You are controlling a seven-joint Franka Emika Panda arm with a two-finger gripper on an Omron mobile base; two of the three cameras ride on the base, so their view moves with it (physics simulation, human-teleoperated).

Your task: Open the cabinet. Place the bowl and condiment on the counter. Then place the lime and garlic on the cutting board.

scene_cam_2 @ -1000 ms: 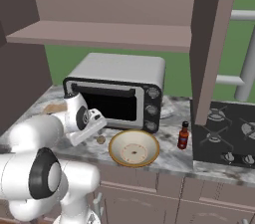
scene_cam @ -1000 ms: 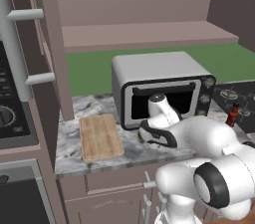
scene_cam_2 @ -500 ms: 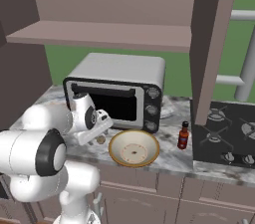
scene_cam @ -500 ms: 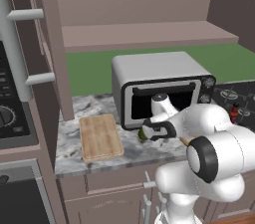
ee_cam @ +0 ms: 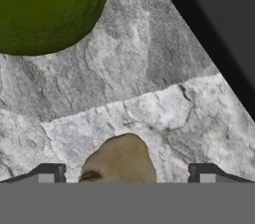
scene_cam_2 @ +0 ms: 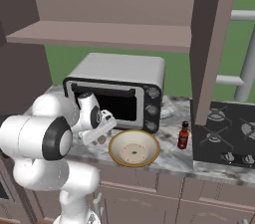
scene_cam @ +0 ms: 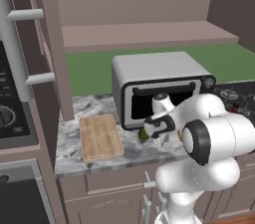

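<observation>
About the same height since 1.0 s ago: the hand (ee_cam: 127, 178) has stayed just above the bench (ee_cam: 149, 98). Fingers spread, holding nothing; garlic (ee_cam: 119, 161) sits between the tips, centred. Lime (ee_cam: 47, 6) lies further out, beside it on the stone. Cutting board (scene_cam: 99, 137) is well to the left. Bowl (scene_cam_2: 133, 147) and condiment (scene_cam_2: 183, 136) already stand on the bench.
</observation>
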